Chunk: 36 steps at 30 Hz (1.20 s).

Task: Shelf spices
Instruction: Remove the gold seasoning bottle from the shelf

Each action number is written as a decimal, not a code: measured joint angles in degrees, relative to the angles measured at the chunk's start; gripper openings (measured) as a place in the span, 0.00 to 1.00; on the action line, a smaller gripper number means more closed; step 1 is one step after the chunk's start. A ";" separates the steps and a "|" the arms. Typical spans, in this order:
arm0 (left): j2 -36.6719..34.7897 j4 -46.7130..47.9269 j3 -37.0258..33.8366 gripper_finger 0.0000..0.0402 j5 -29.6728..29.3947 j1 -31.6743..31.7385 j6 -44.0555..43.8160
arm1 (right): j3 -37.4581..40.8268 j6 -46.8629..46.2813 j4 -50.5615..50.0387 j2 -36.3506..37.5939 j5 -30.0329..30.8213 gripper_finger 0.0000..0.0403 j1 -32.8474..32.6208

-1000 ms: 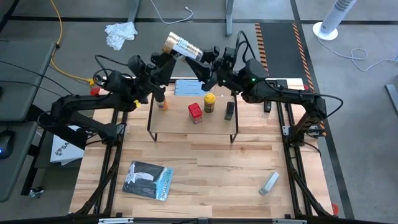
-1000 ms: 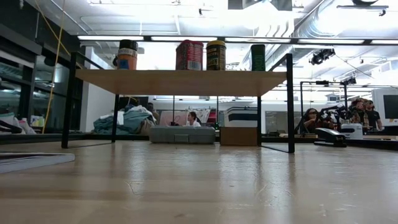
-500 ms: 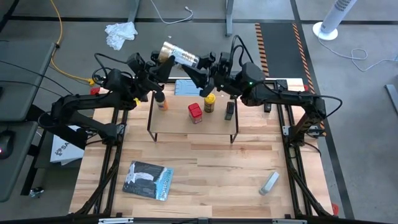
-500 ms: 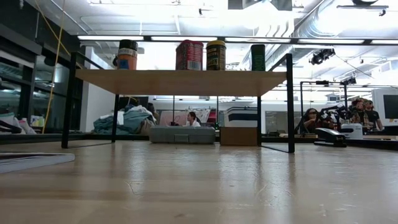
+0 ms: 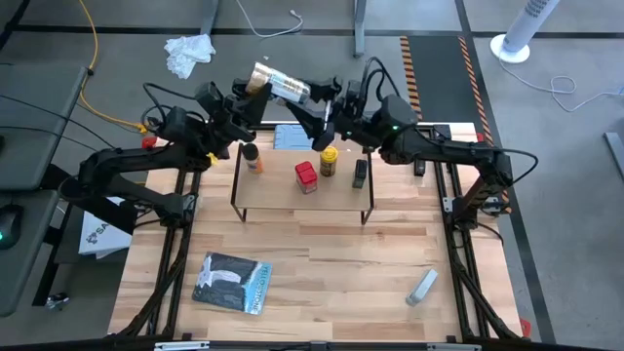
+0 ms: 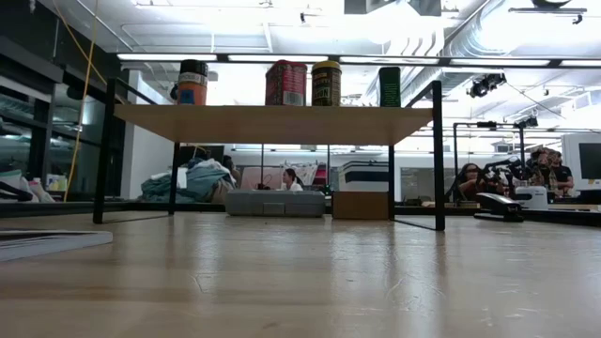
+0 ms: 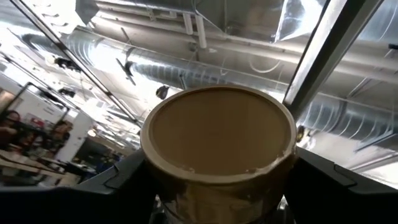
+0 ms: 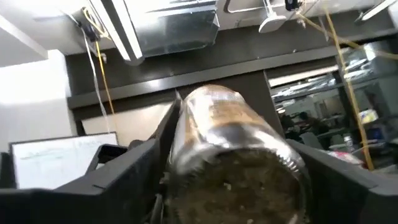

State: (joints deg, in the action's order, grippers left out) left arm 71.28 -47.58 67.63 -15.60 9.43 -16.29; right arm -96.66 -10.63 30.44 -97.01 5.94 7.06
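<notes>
The left gripper holds the tan cylinder (image 5: 279, 83) in the air behind the shelf (image 5: 302, 195), lying nearly flat. The left gripper (image 5: 249, 96) grasps its tan capped end and the right gripper (image 5: 317, 97) is open around the other end. On the shelf stand the amber jar (image 5: 253, 158), red tin (image 5: 306, 176), yellow jar (image 5: 330, 161) and black tin (image 5: 360, 173). A blue-grey case (image 5: 292, 136) lies behind the shelf, and a grey bar (image 5: 422, 286) lies near the front.

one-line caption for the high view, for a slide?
The left hand holds the tan cylinder tilted behind the shelf; four spices already shelved.
</notes>
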 joint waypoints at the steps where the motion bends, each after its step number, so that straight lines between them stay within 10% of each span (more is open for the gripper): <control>1: -0.64 1.16 -0.01 0.67 -0.02 0.01 0.17 | 0.00 0.75 -0.96 0.82 0.29 0.87 0.27; 10: -7.63 29.90 0.95 0.67 1.06 0.49 2.60 | -0.08 6.20 -24.28 10.12 -3.63 0.90 4.13; 17: -3.63 57.17 10.97 0.67 13.13 4.62 -1.03 | 0.00 6.18 -55.09 13.33 -10.50 0.91 3.86; 24: 3.47 62.08 19.20 0.67 24.02 4.22 4.47 | 0.00 6.17 -55.21 12.05 -10.84 0.91 0.65; 36: 8.69 58.47 21.01 0.67 22.85 0.42 5.03 | -0.02 2.72 -52.62 9.94 -11.22 0.91 -2.23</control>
State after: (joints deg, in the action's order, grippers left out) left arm 79.97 10.89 88.64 7.25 9.85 -11.27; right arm -96.68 -7.91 -22.19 -87.07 -5.28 4.83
